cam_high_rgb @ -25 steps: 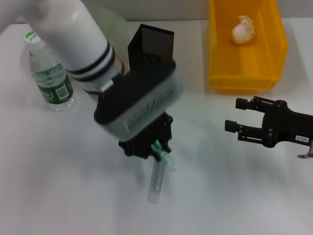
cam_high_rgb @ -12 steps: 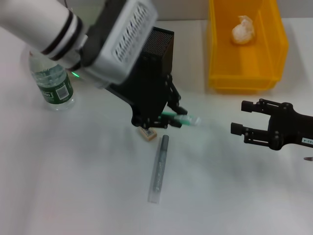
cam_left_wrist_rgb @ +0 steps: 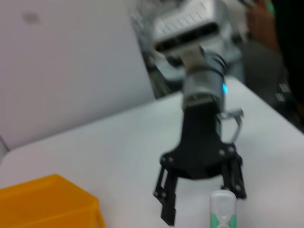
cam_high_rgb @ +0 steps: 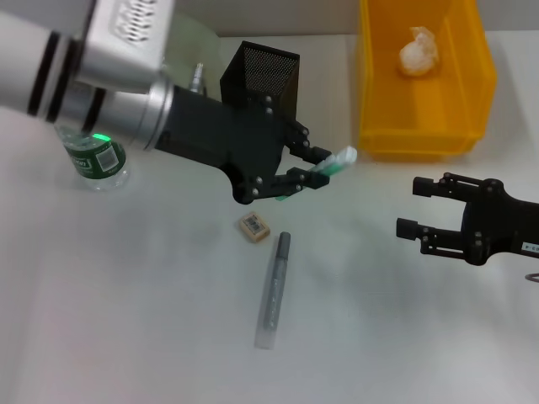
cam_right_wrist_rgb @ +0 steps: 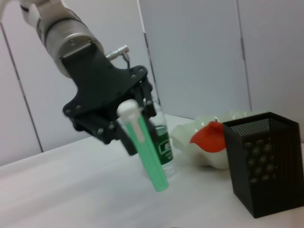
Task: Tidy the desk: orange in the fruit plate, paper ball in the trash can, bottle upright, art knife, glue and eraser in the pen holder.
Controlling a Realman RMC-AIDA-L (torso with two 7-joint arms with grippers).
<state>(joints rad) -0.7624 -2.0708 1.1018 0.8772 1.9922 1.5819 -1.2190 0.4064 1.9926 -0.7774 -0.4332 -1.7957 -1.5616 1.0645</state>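
My left gripper (cam_high_rgb: 308, 168) is shut on the green-and-white glue (cam_high_rgb: 330, 162), held in the air just right of the black mesh pen holder (cam_high_rgb: 262, 74). The right wrist view shows the same glue (cam_right_wrist_rgb: 143, 145) slanting in those fingers. Below it on the table lie the tan eraser (cam_high_rgb: 253, 227) and the grey art knife (cam_high_rgb: 273, 291). The bottle (cam_high_rgb: 94, 157) stands upright at the left, partly behind my arm. The orange (cam_right_wrist_rgb: 209, 136) rests on the pale fruit plate (cam_right_wrist_rgb: 190, 137). A paper ball (cam_high_rgb: 418, 49) lies in the yellow trash can (cam_high_rgb: 421, 135). My right gripper (cam_high_rgb: 411, 207) hovers open at the right.
The trash can takes up the back right corner. The fruit plate (cam_high_rgb: 192, 40) sits left of the pen holder, largely hidden by my left arm. White table surface stretches across the front and left.
The left gripper has lifted the glue off the table and swung it up and back toward the pen holder, uncovering the eraser and art knife. The right gripper has barely shifted.
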